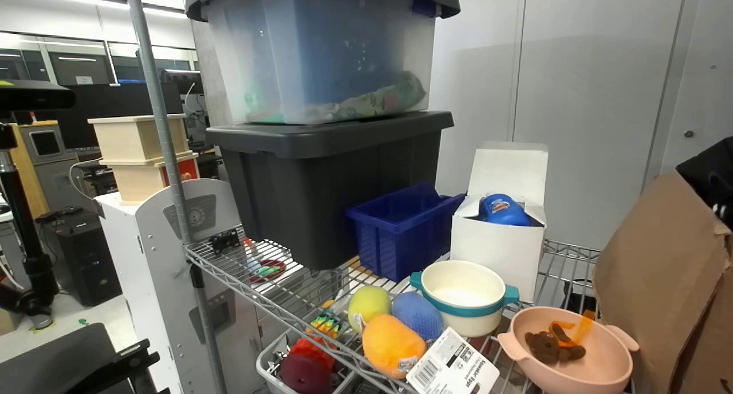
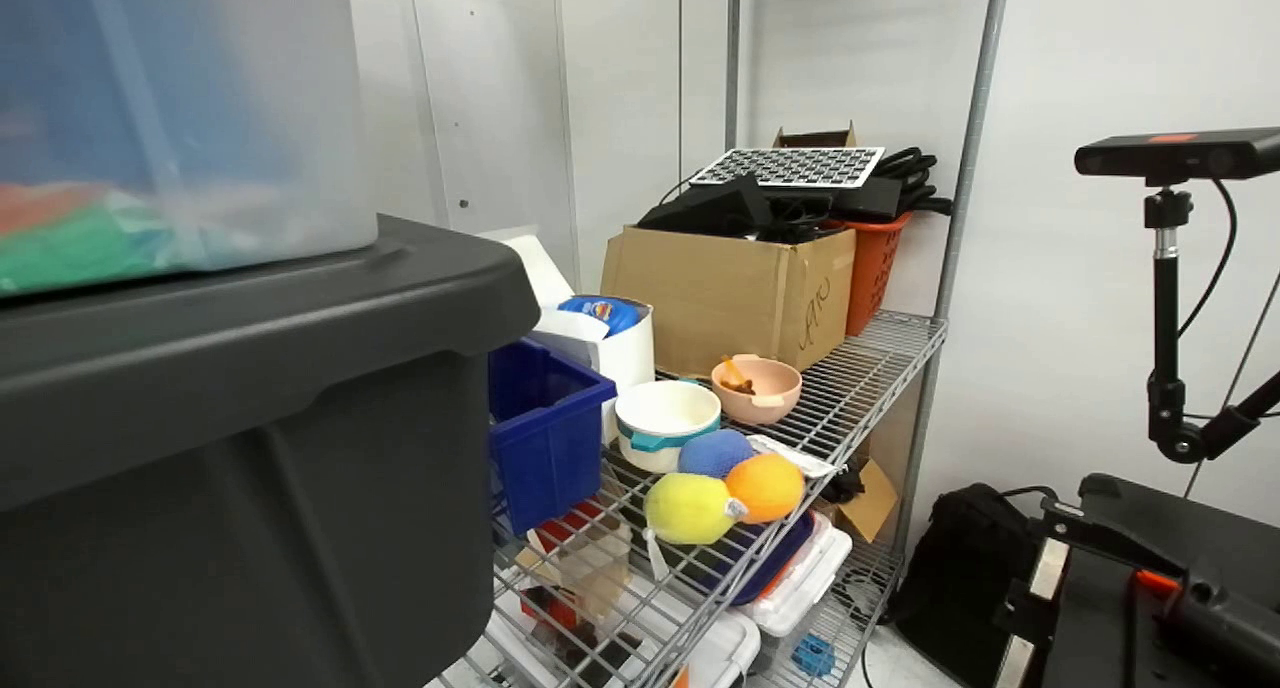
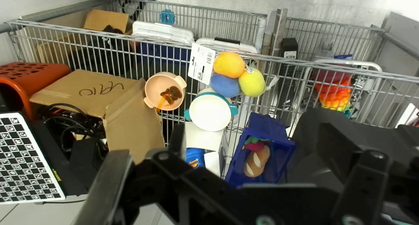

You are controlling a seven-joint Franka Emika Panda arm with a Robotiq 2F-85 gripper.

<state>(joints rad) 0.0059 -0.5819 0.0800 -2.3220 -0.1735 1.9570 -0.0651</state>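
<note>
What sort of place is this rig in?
Probably a robotics lab's storage corner: a loaded wire shelf, a checkered board that looks like a calibration target, and a mounted camera.

A wire shelf (image 2: 870, 353) carries a black tote (image 1: 320, 193), blue bin (image 1: 395, 242), white box (image 1: 498, 245), pot (image 1: 464, 309), bowl (image 2: 745, 406), netted balls (image 1: 395, 332) and carton (image 2: 700, 288).

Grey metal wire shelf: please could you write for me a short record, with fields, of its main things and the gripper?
Support: grey metal wire shelf
Tool: black gripper, open, holding nothing
Container: dark-blue rectangular plastic bin, holding brown bread-shaped item
Cookware: round cream pot with teal handles
Dish: round pink bowl holding small brown figure
Group: three egg-shaped toys, orange, yellow, blue
Packaging: open white cardboard box with blue object
</note>
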